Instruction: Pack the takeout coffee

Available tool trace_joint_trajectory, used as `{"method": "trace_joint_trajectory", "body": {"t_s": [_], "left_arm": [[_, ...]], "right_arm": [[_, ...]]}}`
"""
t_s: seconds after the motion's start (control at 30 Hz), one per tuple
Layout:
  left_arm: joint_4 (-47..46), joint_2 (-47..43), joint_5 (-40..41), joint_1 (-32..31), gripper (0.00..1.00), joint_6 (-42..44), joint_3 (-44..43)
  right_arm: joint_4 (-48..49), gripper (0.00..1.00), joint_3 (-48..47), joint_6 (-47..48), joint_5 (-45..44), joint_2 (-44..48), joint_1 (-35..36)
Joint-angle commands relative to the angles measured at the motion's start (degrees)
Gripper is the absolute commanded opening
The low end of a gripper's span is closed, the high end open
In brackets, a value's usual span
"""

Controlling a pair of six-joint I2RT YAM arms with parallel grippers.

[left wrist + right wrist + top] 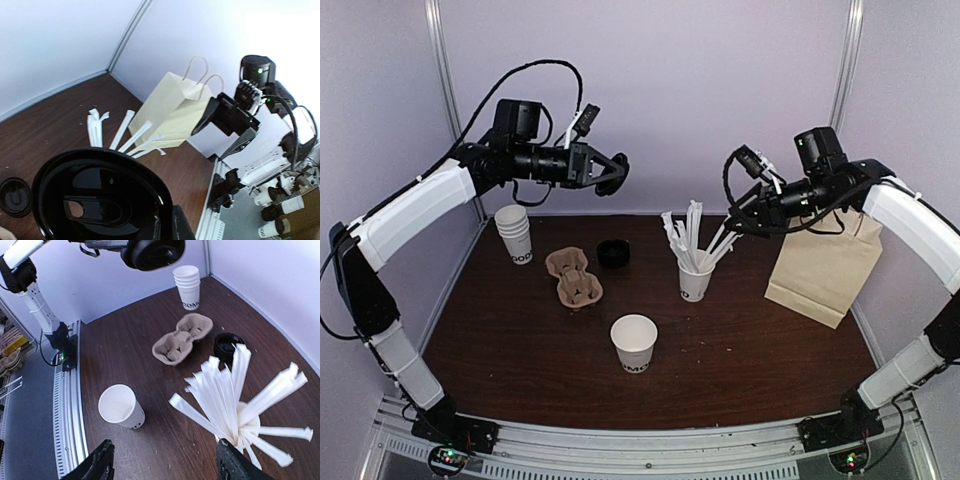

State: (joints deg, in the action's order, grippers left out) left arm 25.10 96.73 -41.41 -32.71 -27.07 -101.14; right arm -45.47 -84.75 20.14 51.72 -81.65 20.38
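Top external view: the takeout coffee cup (634,343) stands lidless near the middle of the table (770,350), toward 6 o'clock, its black dome lid (100,200) clenched aloft in the left gripper (603,170). The right gripper (167,467) hangs released by the straw cup (695,280) at 1 o'clock. The cup is likely light, thin-walled and crushable: grasp it mid-wall, gently. Several cups, one held lid, one spare lid (613,253).
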Motion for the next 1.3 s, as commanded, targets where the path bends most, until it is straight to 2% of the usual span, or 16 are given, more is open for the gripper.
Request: {"method": "trace_joint_trajectory", "body": {"t_s": [0.0,0.27,0.4,0.67,1.03,1.27], "left_arm": [[-18.5,-5.0,-8.0,-1.2,0.08,-11.3,6.4],[-39.9,-7.5,-12.6,-2.8,0.09,-23.4,15.4],[-43.8,-7.7,-12.7,-3.8,0.09,-25.1,16.5],[-46.4,-7.8,-11.8,-5.0,0.09,-25.4,17.9],[-47.4,-7.7,-11.8,-5.4,0.09,-25.7,19.1],[-47.7,-7.5,-11.5,-5.4,0.10,-25.7,19.3]], "right_arm": [[3.1,0.72,-6.7,-8.3,3.5,-3.4,4.0],[15.2,0.96,-12.3,-26.4,9.6,-10.6,9.9],[24.0,0.99,-13.0,-37.2,12.5,-12.9,12.1],[54.7,1.00,-10.0,-66.0,16.2,-16.9,13.4],[59.8,1.00,-11.1,-71.0,15.7,-19.2,13.8],[61.2,0.94,-10.3,-71.5,16.0,-19.4,14.4]]}}
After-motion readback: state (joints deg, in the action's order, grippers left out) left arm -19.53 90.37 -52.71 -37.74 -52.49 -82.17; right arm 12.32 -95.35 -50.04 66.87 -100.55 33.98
